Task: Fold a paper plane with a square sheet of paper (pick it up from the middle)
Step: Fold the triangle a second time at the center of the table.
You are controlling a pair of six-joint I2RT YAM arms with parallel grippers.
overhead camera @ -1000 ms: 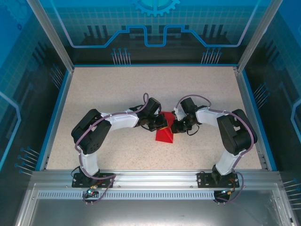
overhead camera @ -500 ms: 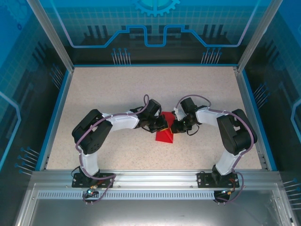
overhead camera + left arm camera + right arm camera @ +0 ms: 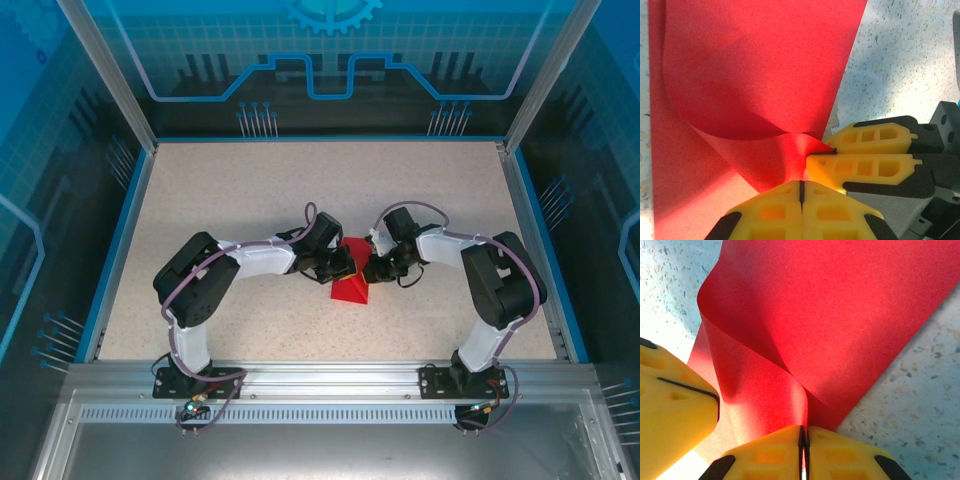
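Where the two arms meet at mid-desk, the red paper sheet (image 3: 350, 288) lies on the speckled beige desk (image 3: 250, 190). Enclosure: blue rim around the desk, aluminium posts (image 3: 105, 75), translucent blue panels (image 3: 330, 60) printed with circuit-style lines.

From above the sheet reads as a wedge. Narrow end toward the far wall, broad edge toward the arm bases, long axis near-to-far.

Left hand (image 3: 342, 263) and right hand (image 3: 373, 266) crowd over its middle from either side, hiding some of it from above.

Left wrist view: yellow fingers (image 3: 765, 212) pressed together, pinching a raised curl of the sheet; the right hand's fingers sit just beside them. Right wrist view: fingers (image 3: 840, 450) likewise closed on a standing fold, the paper bowing up off the desk.
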